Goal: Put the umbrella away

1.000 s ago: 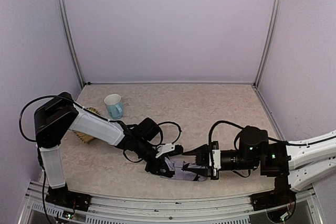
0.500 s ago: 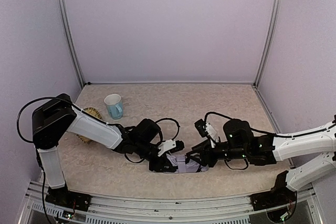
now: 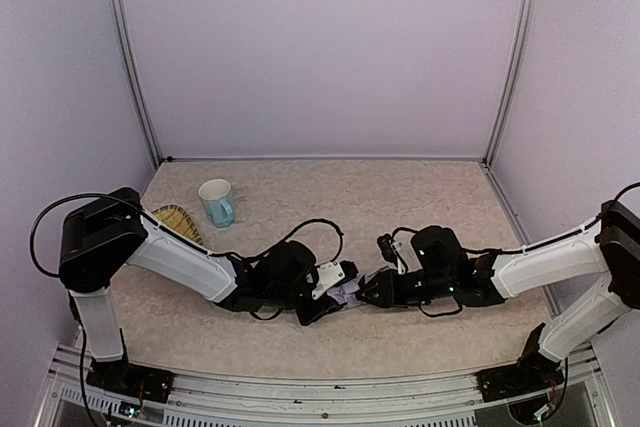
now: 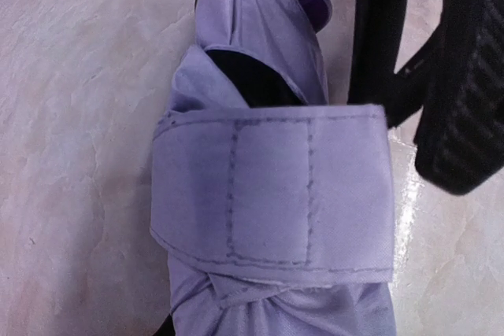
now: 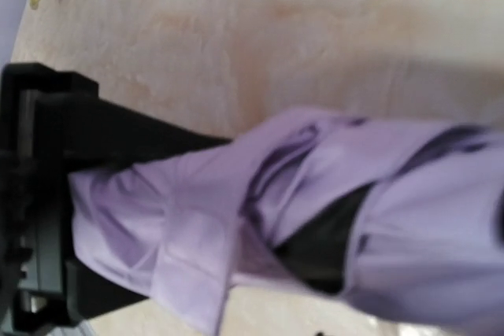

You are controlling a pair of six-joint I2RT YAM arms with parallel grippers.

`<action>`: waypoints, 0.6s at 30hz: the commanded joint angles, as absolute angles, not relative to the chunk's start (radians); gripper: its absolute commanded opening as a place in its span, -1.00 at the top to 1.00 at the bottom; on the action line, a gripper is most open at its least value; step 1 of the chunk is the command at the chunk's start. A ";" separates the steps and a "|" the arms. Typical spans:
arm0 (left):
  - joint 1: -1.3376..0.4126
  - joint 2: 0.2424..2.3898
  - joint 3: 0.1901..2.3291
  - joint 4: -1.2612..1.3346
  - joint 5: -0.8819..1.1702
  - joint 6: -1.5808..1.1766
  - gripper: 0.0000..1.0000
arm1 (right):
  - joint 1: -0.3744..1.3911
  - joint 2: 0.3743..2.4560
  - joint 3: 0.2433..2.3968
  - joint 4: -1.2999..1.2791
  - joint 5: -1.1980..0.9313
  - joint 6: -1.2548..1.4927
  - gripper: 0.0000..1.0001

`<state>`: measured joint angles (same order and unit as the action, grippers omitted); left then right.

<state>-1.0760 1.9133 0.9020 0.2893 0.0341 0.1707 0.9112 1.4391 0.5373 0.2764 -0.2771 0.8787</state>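
1. Top external: the pale lavender fabric folding umbrella [image 3: 350,294] is seen on the beige table [image 3: 400,197], between left gripper [image 3: 325,302] and right gripper [image 3: 372,290].
2. Left wrist: soft, light, likely slippery cloth is cinched by a stitched strap [image 4: 272,194], which is judged the firmest hold.
3. Right wrist: the left gripper is clamped on one end; the right gripper's opening cannot be told.

Your left arm [image 3: 185,255] lies low along the near edge of the table [image 3: 400,197], left gripper [image 3: 335,290] clamped on the umbrella [image 4: 268,194]. Your right arm [image 3: 530,265] stretches in low from the right edge, right gripper [image 3: 368,292] almost meeting the left; its jaws are hidden.
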 commanded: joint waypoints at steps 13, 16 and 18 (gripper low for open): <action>-1.077 1.971 0.866 0.213 -0.032 0.204 1.00 | 0.863 1.519 0.590 0.364 -0.335 0.940 0.20; -1.077 1.971 0.865 0.212 -0.028 0.207 1.00 | 0.863 1.559 0.624 0.366 -0.361 0.931 0.39; -1.077 1.971 0.866 0.209 -0.032 0.209 1.00 | 0.864 1.579 0.642 0.362 -0.388 0.925 0.44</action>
